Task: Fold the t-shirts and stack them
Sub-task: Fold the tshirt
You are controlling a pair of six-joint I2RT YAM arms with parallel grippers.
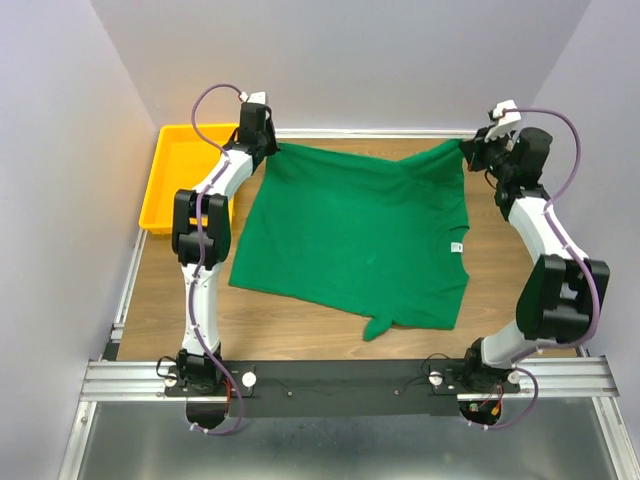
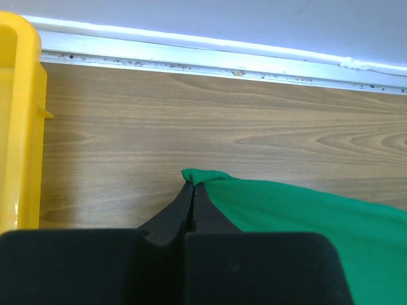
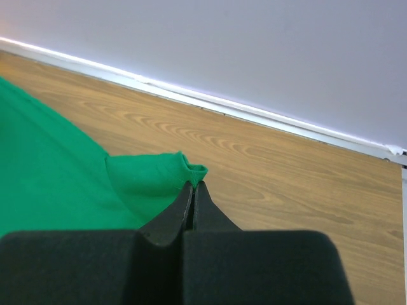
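Grip check: left gripper (image 2: 193, 187) clamped on t-shirt (image 1: 350, 235) corner at 11 o'clock, right gripper (image 3: 193, 185) at 1 o'clock. Carry both toward 6 together, fabric taut.

Plain green t-shirt (image 1: 350, 230) is showing a small white neck label (image 1: 457, 246); yellow tray (image 2: 19, 127) is sitting left of the black left gripper (image 2: 192, 187); table (image 2: 191, 114) is showing brown woodgrain
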